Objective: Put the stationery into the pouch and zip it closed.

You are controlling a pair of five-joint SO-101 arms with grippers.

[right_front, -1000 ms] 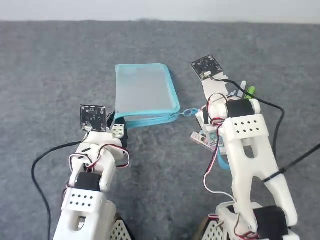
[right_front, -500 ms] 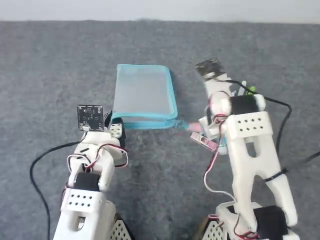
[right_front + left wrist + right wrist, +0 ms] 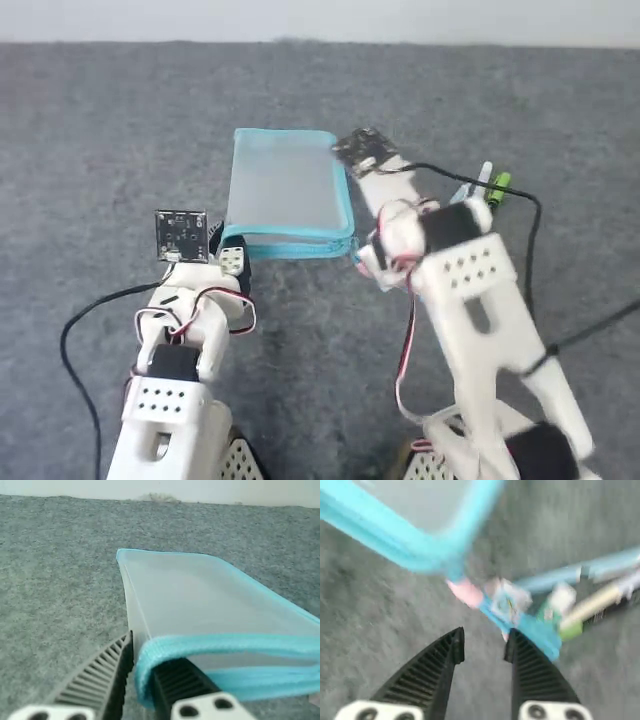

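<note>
Pouch (image 3: 285,185) lies lengthwise away from the arms, zip edge nearest — left gripper (image 3: 145,652) clamps its near corner; right gripper (image 3: 482,642) hangs parted, empty.

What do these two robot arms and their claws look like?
The left arm and right arm are white plastic shells with rows of small holes, thin red and white wires and black cables. Each wrist carries a small black circuit board. The left gripper and right gripper have dark, ridged, tapering fingers.
</note>
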